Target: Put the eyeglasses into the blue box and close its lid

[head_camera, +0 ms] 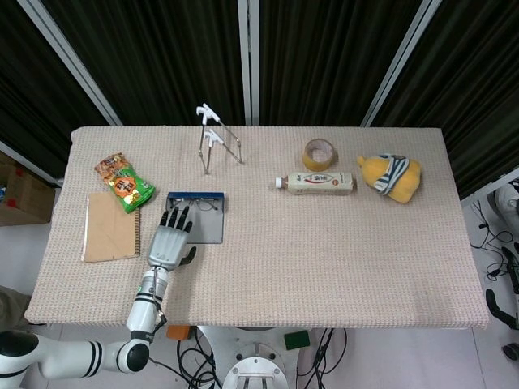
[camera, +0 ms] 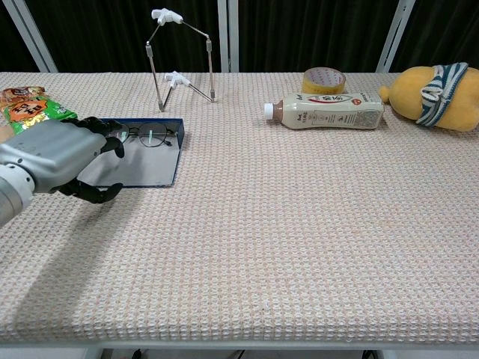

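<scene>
We're hovering our left hand (camera: 56, 158), fingers spread and empty, beside the blue box (camera: 153, 168); eyeglasses (camera: 142, 135) are lying crosswise at the box's far end; bottle (camera: 329, 111) label unreadable.

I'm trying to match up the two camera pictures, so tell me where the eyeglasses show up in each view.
Head view: the eyeglasses lie at the far end of the blue box, left of centre, just beyond the left hand.
Chest view: the eyeglasses sit upper left, at the far end of the blue box.
Shared landmark: the metal stand just behind the box.
</scene>
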Motion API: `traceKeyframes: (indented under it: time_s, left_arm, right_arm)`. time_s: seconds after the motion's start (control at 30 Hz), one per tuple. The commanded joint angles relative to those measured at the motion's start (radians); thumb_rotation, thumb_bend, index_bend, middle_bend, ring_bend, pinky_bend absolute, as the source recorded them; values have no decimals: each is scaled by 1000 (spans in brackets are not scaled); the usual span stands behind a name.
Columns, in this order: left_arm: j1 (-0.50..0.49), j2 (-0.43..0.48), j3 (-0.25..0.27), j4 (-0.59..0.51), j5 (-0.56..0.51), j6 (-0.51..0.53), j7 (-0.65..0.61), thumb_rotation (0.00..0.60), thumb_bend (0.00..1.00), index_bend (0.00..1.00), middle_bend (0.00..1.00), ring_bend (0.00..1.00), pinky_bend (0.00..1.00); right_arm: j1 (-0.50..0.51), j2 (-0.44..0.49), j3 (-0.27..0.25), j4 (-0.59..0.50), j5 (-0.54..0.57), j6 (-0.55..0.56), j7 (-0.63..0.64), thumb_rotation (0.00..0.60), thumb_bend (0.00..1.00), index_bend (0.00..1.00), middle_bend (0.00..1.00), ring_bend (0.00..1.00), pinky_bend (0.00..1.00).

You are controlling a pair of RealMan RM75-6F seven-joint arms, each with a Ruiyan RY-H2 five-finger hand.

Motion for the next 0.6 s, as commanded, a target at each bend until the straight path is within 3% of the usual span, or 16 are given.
traceKeyframes:
  time_s: [0.03,0.23,0.6]
  left_arm:
    - [2,-14,-7,28,-9,-28,-12,335,334,239,0,0,122]
    - [-7,-15,-19,39,-26,-64,-2,333,332,254,0,0,121]
    - [-39,-11,-42,53,-47,-101,45,383,330,241,0,0,118]
  right_arm:
    - [-1,1,0,1,1,0,0,600,460,0,0,0,0]
    - [1,-2,0,2,3,-5,-1,600,460,0,0,0,0]
    - [2,-8,-3,12,6,-12,0,600,461,0,0,0,0]
